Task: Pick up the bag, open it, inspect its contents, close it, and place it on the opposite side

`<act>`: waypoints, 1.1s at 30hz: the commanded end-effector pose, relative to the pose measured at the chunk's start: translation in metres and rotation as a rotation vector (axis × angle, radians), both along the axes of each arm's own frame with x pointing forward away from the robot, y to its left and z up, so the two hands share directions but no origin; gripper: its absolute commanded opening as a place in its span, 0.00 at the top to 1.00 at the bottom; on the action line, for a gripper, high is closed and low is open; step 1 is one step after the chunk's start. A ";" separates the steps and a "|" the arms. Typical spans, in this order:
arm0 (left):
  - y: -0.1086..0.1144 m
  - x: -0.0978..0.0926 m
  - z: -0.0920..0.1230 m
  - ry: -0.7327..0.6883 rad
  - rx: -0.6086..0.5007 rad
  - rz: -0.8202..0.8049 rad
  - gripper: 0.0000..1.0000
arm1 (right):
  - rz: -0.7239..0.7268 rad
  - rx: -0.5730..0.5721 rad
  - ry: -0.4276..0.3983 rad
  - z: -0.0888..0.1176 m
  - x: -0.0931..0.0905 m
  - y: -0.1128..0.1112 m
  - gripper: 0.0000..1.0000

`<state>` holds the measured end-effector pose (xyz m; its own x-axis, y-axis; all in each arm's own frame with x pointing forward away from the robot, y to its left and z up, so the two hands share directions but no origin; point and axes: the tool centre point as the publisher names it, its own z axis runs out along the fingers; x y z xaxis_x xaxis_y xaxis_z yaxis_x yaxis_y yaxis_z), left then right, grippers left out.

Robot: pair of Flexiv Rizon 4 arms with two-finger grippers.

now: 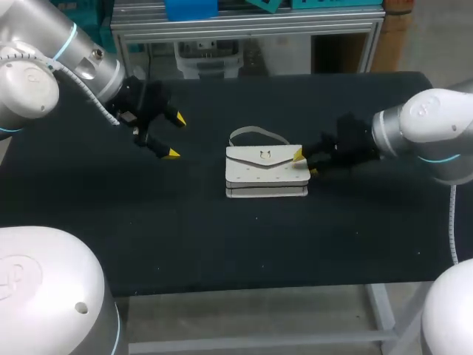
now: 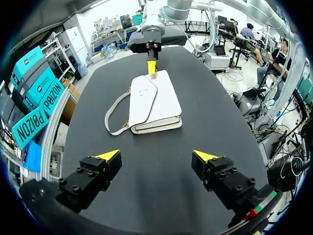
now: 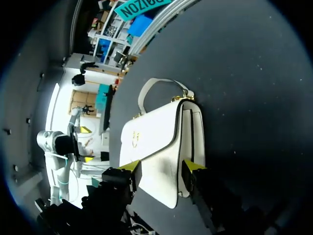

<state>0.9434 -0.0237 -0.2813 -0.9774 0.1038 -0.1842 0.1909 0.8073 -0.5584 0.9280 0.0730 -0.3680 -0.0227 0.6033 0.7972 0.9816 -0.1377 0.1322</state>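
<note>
**1. STATUS**
- Locating the white bag flat at the middle of the black table, with flap down and strap curling toward the far side.
- Finding the right gripper at the bag's right end, fingers parted around that end, gripping nothing as judged from here.
- Finding the left gripper hovering well to the left of the bag, spread wide and carrying nothing.

**2. RISKS**
- Risking a slide of the whole bag leftward across the table, through pushing in from the right with nothing bracing the left end.
- Risking a tilted, swinging lift, through gripping at 1 end only and leaving the rest hanging out to the left.
- Risking a pinch on the flap alone, through catching the top layer without the body and so pulling the bag open or dropping it.
- Risking a snag on the loose strap during any reach from the far side.

**3. HIDDEN OR UNCLEAR**
- Seeing nothing of the interior; treating the contents as unknown.
- Seeing nothing of the underside.
- Failing to confirm contact at the right gripper's tips: showing only 1 yellow tip in the left wrist view, and showing 2 tips flanking the bag's end in the right wrist view without a clear gap or press.
- Failing to resolve the small clasp well enough for judging how it releases.
</note>
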 end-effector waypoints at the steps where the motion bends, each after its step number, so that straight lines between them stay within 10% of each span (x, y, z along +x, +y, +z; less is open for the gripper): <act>1: 0.000 0.000 -0.001 -0.002 -0.003 0.000 0.00 | 0.064 0.022 0.021 0.015 -0.001 -0.013 0.00; 16: 0.000 0.000 -0.001 -0.002 -0.003 0.000 0.00 | 0.614 -0.371 -0.273 0.070 -0.013 -0.019 0.00; 28: -0.004 -0.001 0.001 -0.022 -0.029 -0.028 0.00 | 0.614 -0.371 -0.273 0.070 -0.013 -0.019 0.00; 33: -0.018 -0.004 0.007 -0.125 -0.095 -0.072 0.00 | 0.752 -0.450 -0.420 0.059 -0.017 -0.009 0.00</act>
<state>0.9472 -0.0421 -0.2676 -0.9514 0.1558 -0.2657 0.2879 0.7566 -0.5871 0.9125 0.0567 -0.3039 -0.6970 0.6010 0.3911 0.7164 0.6072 0.3436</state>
